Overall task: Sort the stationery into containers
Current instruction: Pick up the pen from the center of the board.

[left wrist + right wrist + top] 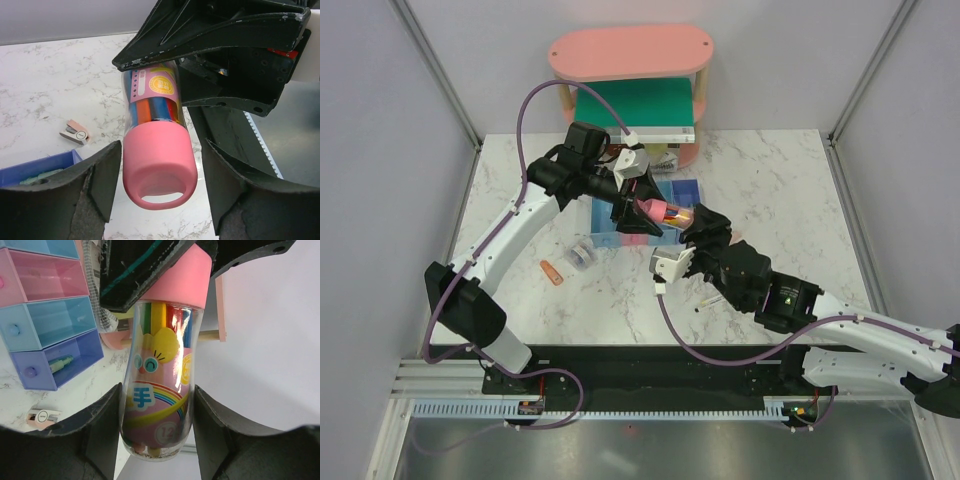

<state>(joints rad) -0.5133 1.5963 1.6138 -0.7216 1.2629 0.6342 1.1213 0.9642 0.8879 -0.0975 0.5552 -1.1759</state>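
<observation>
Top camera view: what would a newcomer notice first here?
A clear tube of coloured pens with a pink cap hangs in mid-air above the plastic bins. The right end effector grips its body; the left end effector flanks the cap. A pink oval shelf stands at the back.

- The left arm (510, 235) is reaching forward and to the right, with its elbow raised and its wrist nearly level.
- The right arm (860, 335) is stretching high to the left, toward the other wrist.
- The left gripper (162, 165) is bracketing the capped end of a clear tube (157, 365); contact is unclear.
- The right gripper (157, 405) is clamping the tube's body, with both fingers pressing its sides.
</observation>
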